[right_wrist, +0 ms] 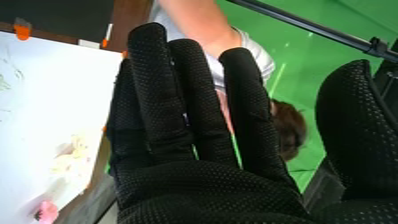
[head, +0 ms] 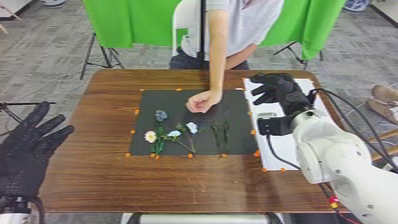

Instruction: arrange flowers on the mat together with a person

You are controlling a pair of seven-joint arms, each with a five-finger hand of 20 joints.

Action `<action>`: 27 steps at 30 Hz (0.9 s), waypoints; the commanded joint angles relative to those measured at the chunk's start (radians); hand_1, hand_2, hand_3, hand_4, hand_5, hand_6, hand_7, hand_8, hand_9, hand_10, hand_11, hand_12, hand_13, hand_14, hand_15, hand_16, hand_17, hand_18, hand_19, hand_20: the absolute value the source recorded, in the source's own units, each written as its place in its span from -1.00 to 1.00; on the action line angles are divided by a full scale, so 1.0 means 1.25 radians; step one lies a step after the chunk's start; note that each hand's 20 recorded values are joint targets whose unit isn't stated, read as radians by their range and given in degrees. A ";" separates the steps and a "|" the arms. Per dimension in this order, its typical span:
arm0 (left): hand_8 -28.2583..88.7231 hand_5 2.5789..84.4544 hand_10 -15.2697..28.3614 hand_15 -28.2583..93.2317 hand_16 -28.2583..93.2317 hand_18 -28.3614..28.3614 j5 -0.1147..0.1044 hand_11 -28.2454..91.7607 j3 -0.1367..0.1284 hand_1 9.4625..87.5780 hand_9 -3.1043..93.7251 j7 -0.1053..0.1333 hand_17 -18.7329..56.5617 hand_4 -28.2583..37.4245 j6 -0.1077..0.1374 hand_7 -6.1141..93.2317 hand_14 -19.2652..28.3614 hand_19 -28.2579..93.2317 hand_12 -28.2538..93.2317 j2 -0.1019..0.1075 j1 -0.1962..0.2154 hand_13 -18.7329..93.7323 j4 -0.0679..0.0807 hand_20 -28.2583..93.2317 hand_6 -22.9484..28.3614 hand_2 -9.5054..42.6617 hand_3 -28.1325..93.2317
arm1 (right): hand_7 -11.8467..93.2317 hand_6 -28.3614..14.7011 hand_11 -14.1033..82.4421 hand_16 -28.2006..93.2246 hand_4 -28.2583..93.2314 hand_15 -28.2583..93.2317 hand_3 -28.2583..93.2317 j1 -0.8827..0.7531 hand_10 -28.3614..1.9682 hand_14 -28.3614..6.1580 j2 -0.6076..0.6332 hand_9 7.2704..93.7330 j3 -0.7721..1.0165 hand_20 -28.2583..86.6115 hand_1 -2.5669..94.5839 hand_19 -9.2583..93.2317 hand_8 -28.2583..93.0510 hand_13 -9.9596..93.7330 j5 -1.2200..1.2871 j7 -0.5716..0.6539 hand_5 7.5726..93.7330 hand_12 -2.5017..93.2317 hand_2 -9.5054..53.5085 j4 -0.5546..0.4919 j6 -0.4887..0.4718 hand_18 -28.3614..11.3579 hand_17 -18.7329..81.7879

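White arms, black fabric gloves.

- The mat [head: 182, 102] lies on the table [head: 169, 185].
- Left half of the mat: a cluster of flowers [head: 150, 136], with one flower [head: 161, 115] behind the rest.
- Right of that cluster, still on the mat: stems [head: 226, 136].
- Over the mat's far part: the person's hand [head: 203, 101].
- Just right of the mat: a sheet [head: 280, 157], bearing flower shapes [right_wrist: 75, 156].
- Behind the mat, beyond the table: a curtain [head: 133, 27].

Green curtain [head: 130, 25], white chair [head: 183, 15], black tripod [head: 108, 57] beyond brown table [head: 178, 187]; gray floor [head: 49, 60].
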 commanded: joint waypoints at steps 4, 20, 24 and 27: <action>-0.66 -0.32 0.37 0.19 -0.62 0.63 0.001 -0.26 0.004 -0.75 -0.32 -0.008 -0.75 -1.00 0.000 -0.69 0.75 0.09 -0.34 -0.006 0.006 -0.29 0.000 -0.25 0.06 -0.34 0.70 | -0.51 0.32 -0.35 -0.39 -0.93 0.36 0.64 0.019 -0.32 -0.41 0.034 0.25 0.001 -0.31 -0.43 0.44 -0.74 0.23 -0.054 0.026 0.16 -0.65 -0.57 0.016 0.028 -0.60 -0.34; -0.66 -0.32 0.37 0.20 -0.63 0.63 0.001 -0.26 0.004 -0.74 -0.32 -0.005 -0.75 -0.99 0.004 -0.69 0.75 0.09 -0.34 -0.004 0.012 -0.29 -0.004 -0.25 0.06 -0.34 0.70 | -0.53 0.29 -0.33 -0.38 -0.93 0.39 0.67 0.193 -0.32 -0.33 0.122 0.22 -0.149 -0.31 -0.38 0.48 -0.73 0.28 -0.344 0.280 0.02 -0.64 -0.65 0.156 0.021 -0.61 -0.31; -0.66 -0.32 0.37 0.20 -0.63 0.63 0.001 -0.26 0.007 -0.74 -0.32 -0.008 -0.75 -0.99 0.003 -0.69 0.75 0.09 -0.34 -0.002 0.006 -0.29 -0.003 -0.25 0.06 -0.34 0.70 | -0.54 0.28 -0.31 -0.38 -0.93 0.42 0.67 0.258 -0.32 -0.30 0.134 0.25 -0.217 -0.30 -0.36 0.51 -0.73 0.32 -0.395 0.343 -0.01 -0.64 -0.68 0.208 -0.011 -0.63 -0.28; -0.66 -0.32 0.37 0.20 -0.63 0.63 -0.006 -0.26 0.007 -0.74 -0.32 -0.002 -0.75 -0.99 0.008 -0.69 0.75 0.09 -0.34 0.006 0.009 -0.29 -0.002 -0.25 0.06 -0.34 0.70 | -0.54 0.28 -0.29 -0.38 -0.93 0.43 0.67 0.310 -0.33 -0.28 0.136 0.28 -0.275 -0.31 -0.35 0.54 -0.73 0.34 -0.431 0.382 -0.01 -0.64 -0.70 0.250 -0.046 -0.66 -0.25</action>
